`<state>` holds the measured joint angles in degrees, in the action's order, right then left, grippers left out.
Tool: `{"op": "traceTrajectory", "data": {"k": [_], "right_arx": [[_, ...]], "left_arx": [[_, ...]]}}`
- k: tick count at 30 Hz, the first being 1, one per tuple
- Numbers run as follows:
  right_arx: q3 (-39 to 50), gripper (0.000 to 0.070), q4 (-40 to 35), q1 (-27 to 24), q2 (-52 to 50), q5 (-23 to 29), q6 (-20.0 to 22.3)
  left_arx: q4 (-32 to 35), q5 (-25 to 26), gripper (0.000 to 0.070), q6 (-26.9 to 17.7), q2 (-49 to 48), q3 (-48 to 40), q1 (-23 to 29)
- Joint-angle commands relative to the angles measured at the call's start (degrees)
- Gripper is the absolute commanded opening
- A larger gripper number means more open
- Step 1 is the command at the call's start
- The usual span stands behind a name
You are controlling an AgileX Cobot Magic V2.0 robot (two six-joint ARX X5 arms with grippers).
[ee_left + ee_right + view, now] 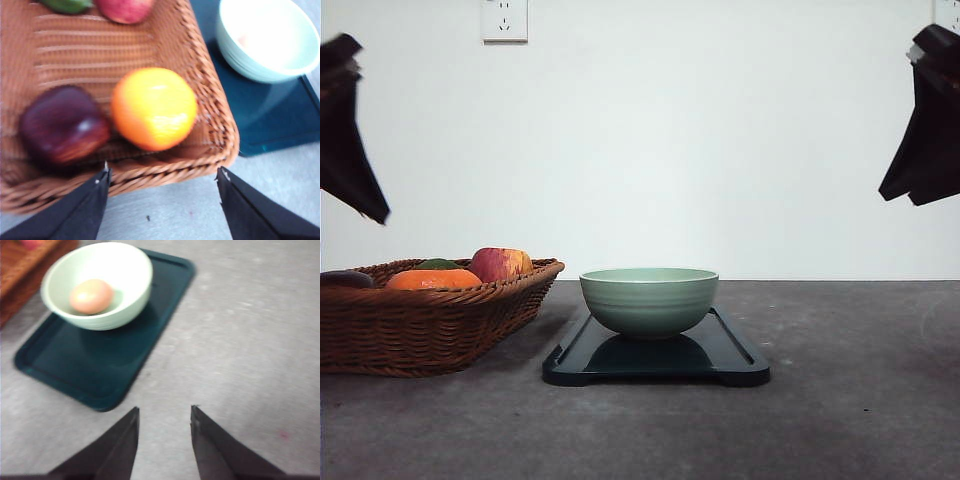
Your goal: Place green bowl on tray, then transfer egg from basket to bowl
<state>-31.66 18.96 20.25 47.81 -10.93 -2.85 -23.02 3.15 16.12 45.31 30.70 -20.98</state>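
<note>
The pale green bowl point(648, 298) stands upright on the dark tray point(730, 355), right of the woven basket point(420, 320). In the right wrist view a light brown egg point(91, 296) lies inside the bowl point(125, 285), which sits at one end of the tray point(75, 370). My left gripper point(164, 175) is open and empty, hanging over the basket's point(210, 110) near rim; it is raised at the far left point(375, 205). My right gripper point(165, 410) is open and empty over bare table beside the tray, raised at the far right point(900, 190).
The basket holds an orange point(154, 108), a red-yellow apple point(500, 264), a dark purple fruit point(62, 125) and something green point(67, 5). A white wall with a socket point(505, 20) stands behind the grey table point(860, 400).
</note>
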Motion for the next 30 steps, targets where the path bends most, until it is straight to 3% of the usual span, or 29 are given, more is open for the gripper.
{"op": "traceTrajectory", "data": {"k": [1,5,7,9,10,11,27,30], "right_arx": [[-0.31,0.0202,-0.57,0.37,0.39,-1.4,0.8],[-0.31,0.0244,-0.68,0.35,0.39,-7.34,0.71],[-0.31,0.0227,-0.64,0.35,0.39,-9.98,0.73],[-0.31,0.0003,-1.39,0.35,0.39,-10.39,0.74],[-0.31,0.0015,-1.89,0.35,0.39,-10.3,0.51],[-0.31,0.0014,-1.98,0.36,0.37,-10.68,0.23],[-0.31,0.0012,-1.03,0.35,0.0,-12.18,-0.09],[-0.31,0.0012,-1.18,0.35,0.0,-12.18,-0.09]], "left_arx": [[-0.04,-0.19,0.0426,0.99,0.08,0.31,0.23],[-1.09,-0.18,0.0427,1.19,-0.08,0.33,0.43],[-1.67,-0.15,0.041,1.28,-0.08,0.33,0.37],[-2.31,-0.14,0.0116,1.3,-0.08,0.33,0.32],[-2.59,-0.14,0.0038,1.42,-0.08,0.33,0.33],[-2.75,-0.14,0.0012,1.44,-0.08,0.37,0.34],[-2.75,-0.17,0.0,1.23,-0.29,0.43,0.37],[-2.48,-0.3,0.0,-3.56,-2.38,0.11,1.7]]}}
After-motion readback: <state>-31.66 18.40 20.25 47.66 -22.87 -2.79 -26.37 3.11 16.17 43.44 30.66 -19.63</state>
